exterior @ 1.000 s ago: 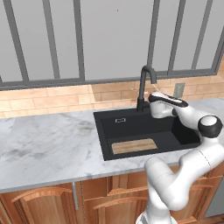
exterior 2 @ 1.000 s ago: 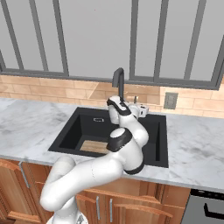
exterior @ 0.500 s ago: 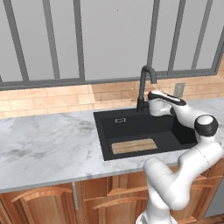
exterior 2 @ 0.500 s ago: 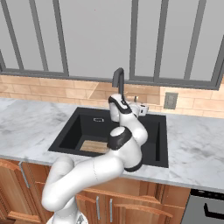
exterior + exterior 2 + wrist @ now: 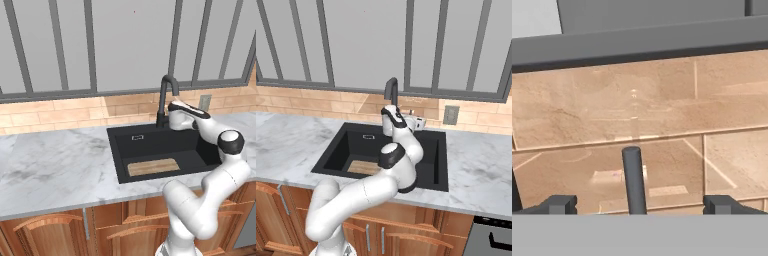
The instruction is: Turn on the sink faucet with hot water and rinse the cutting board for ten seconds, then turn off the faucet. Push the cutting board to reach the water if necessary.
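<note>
The black gooseneck sink faucet (image 5: 164, 98) (image 5: 390, 90) stands behind the black sink (image 5: 150, 142) (image 5: 351, 147). No water shows at its spout. A tan cutting board (image 5: 152, 166) lies flat on the basin floor near the front wall; in the right base view the cutting board (image 5: 359, 167) is partly hidden by my arm. My gripper (image 5: 170, 119) (image 5: 387, 115) hovers right beside the faucet's base. In the hand view the gripper (image 5: 640, 204) is open, its fingertips (image 5: 560, 204) far apart, and the thin dark lever (image 5: 633, 176) rises between them without touching either.
Grey marble counter (image 5: 60, 167) (image 5: 481, 175) surrounds the sink. A tan brick backsplash (image 5: 662, 110) and a barred window run behind it. A wall outlet (image 5: 204, 102) (image 5: 450, 115) sits right of the faucet. Wooden cabinets (image 5: 55, 230) are below.
My hand has edged slightly left, closer to the faucet's base. The cutting board has not moved.
</note>
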{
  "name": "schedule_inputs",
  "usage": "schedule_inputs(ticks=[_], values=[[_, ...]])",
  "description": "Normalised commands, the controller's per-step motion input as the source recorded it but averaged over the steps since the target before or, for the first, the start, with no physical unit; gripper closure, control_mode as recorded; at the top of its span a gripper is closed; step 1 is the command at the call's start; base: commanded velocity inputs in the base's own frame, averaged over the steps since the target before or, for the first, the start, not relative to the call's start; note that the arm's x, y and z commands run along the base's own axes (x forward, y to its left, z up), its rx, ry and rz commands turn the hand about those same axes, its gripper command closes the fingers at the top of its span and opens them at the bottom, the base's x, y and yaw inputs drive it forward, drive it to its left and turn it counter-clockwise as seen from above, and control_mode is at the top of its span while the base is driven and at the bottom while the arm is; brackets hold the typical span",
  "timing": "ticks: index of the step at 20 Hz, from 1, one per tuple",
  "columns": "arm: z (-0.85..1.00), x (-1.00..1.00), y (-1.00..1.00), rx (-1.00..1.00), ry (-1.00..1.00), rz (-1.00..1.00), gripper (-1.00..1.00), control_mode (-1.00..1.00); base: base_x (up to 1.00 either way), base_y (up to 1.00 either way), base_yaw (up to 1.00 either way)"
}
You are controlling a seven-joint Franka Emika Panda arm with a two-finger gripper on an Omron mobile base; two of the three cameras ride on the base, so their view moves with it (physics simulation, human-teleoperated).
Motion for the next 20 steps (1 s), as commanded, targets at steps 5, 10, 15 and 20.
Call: schedule_inputs(ticks=[5,10,15,20], values=[[0.0,0.16,0.0,0.0,0.0,0.0,-1.0,-1.0,0.0,0.0,0.0],[0.0,0.11,0.0,0.0,0.0,0.0,-1.0,-1.0,0.0,0.0,0.0],[0.0,0.05,0.0,0.0,0.0,0.0,-1.0,-1.0,0.0,0.0,0.0],[0.0,0.02,0.0,0.0,0.0,0.0,-1.0,-1.0,0.0,0.0,0.0]])
